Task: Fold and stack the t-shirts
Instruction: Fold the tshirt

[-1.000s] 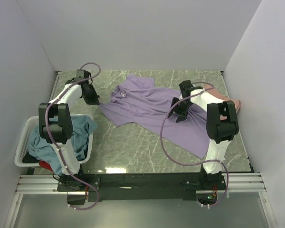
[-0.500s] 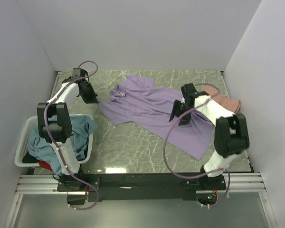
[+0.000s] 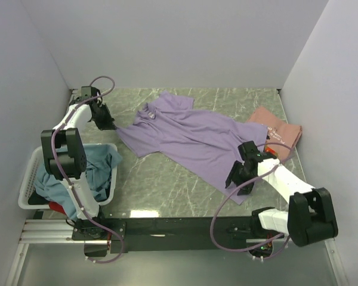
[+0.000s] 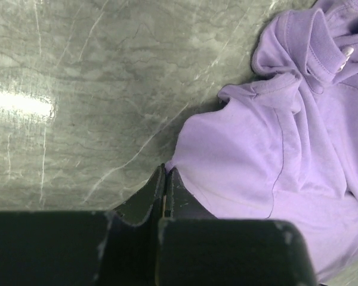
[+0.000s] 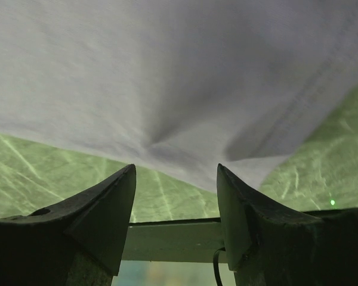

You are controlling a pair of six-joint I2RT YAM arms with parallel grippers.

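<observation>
The lavender t-shirt [image 3: 191, 137] lies spread across the middle of the desk [image 3: 161, 190], running from upper left to lower right in the overhead view. Over the last second its left edge has been drawn further toward the upper left, and the cloth lies longer and flatter.

The left end effector [image 3: 110, 124] is clenched on that edge. The right end effector [image 3: 237, 174] has swung from the shirt's middle down to its lower-right hem. Its jaws stand apart with the hem just ahead and nothing gripped.

At the right edge, the salmon-pink t-shirt [image 3: 277, 126] now shows unobstructed. The teal t-shirt [image 3: 98, 164] and the red t-shirt [image 3: 56, 207] wait in the white basket [image 3: 30, 173] at lower left.

This looks like spreading, with folding not yet begun.
</observation>
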